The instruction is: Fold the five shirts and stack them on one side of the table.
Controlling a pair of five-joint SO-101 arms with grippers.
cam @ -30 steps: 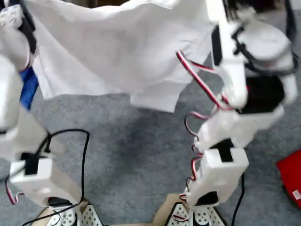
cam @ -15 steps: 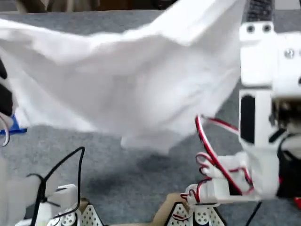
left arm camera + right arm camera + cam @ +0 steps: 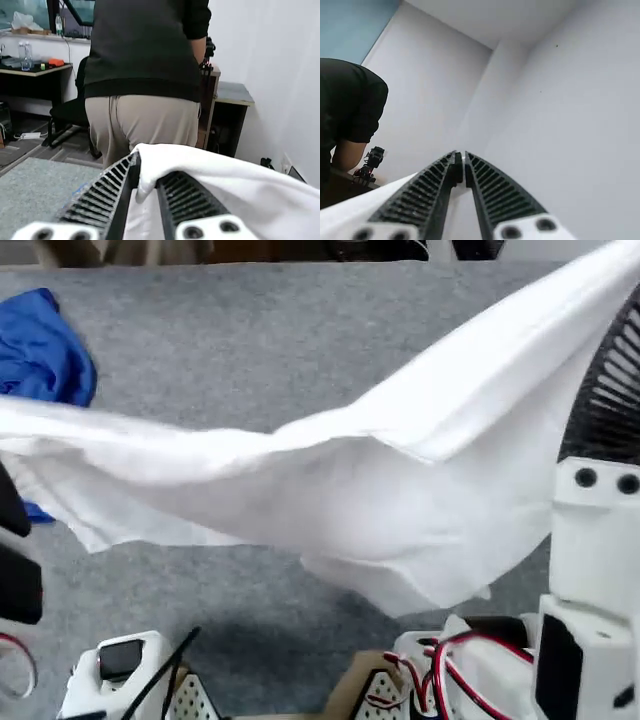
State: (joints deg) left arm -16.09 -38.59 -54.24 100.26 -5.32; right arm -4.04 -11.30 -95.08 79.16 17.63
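the white shirt [image 3: 330,500] is hanging in the air over the grey table [image 3: 280,350], stretching from one side of the high view to the other. the left gripper [image 3: 147,170] is pinching one edge of it: its two black ribbed fingers [image 3: 190,200] are squeezing in on the cloth, and a fold of the white shirt is poking up between them and spilling over one finger. the right gripper [image 3: 460,164] is pointing up toward a wall [image 3: 560,100]. its tips are pressing together, and the white cloth is running in between them lower down, so it is pinching the shirt too. in the high view the right end of the shirt is sitting higher than the left end, and the middle is sagging down with a loose flap hanging under it. the blue shirt [image 3: 40,345] is lying bunched up on the far side of the table, on the left, partly hiding behind the white shirt
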